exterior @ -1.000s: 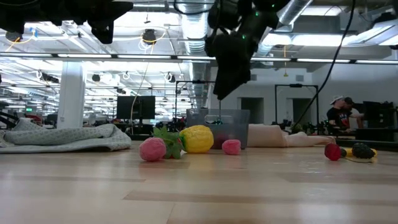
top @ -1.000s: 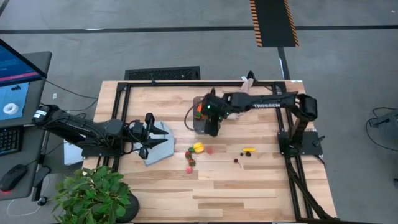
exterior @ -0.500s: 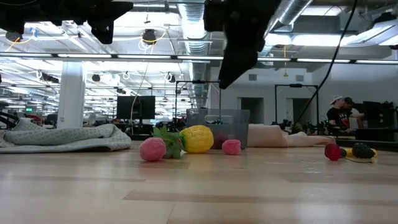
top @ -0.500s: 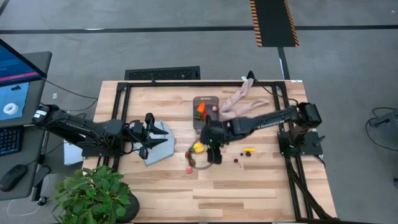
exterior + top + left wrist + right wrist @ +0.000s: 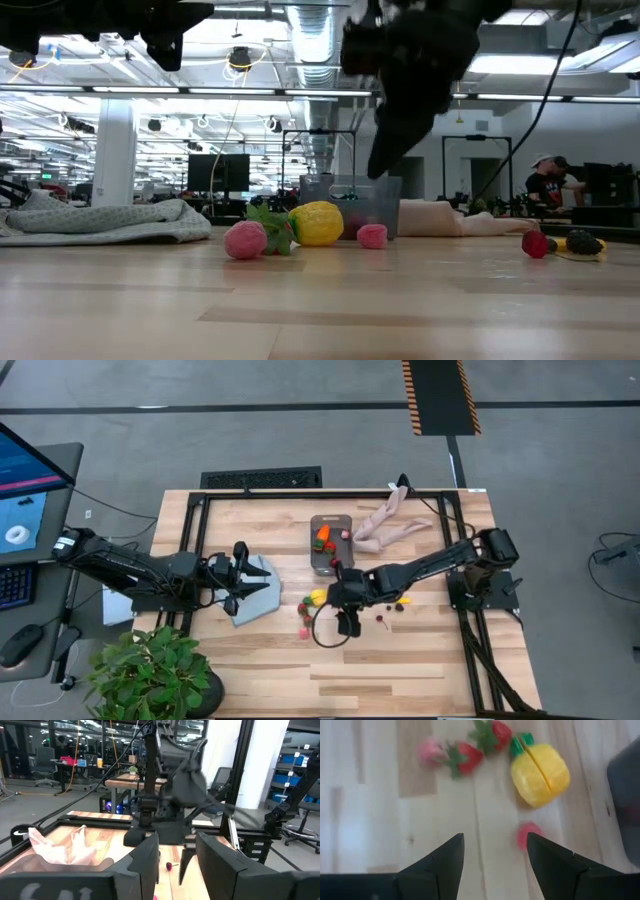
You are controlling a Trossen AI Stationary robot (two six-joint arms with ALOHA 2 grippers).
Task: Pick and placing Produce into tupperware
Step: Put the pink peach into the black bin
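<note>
The clear tupperware point(image 5: 330, 546) stands mid-table with an orange carrot point(image 5: 322, 536) and a pink piece inside. Loose produce rests on the wood nearer the front: a yellow lemon point(image 5: 540, 768), red strawberries point(image 5: 468, 758), a pink berry point(image 5: 527, 834), a banana point(image 5: 400, 601) and dark berries point(image 5: 381, 618). My right gripper point(image 5: 347, 623) hovers open above the wood just in front of the lemon, fingers slanting down, with the pink berry a little ahead of its tips point(image 5: 492, 855). My left gripper point(image 5: 240, 574) waits open at the table's left, over the grey-blue cloth point(image 5: 256, 592).
A beige limp object point(image 5: 388, 523) lies beyond the tupperware at the far right. A potted plant point(image 5: 150, 675) stands off the near-left corner. A black frame point(image 5: 196, 550) runs around the table. Bare wood point(image 5: 400, 670) lies along the near edge.
My right gripper has swung from above the tupperware toward the table's near edge and come lower, ending over the loose produce beside the lemon. Its fingers have stayed apart and hold nothing. No produce has moved.
</note>
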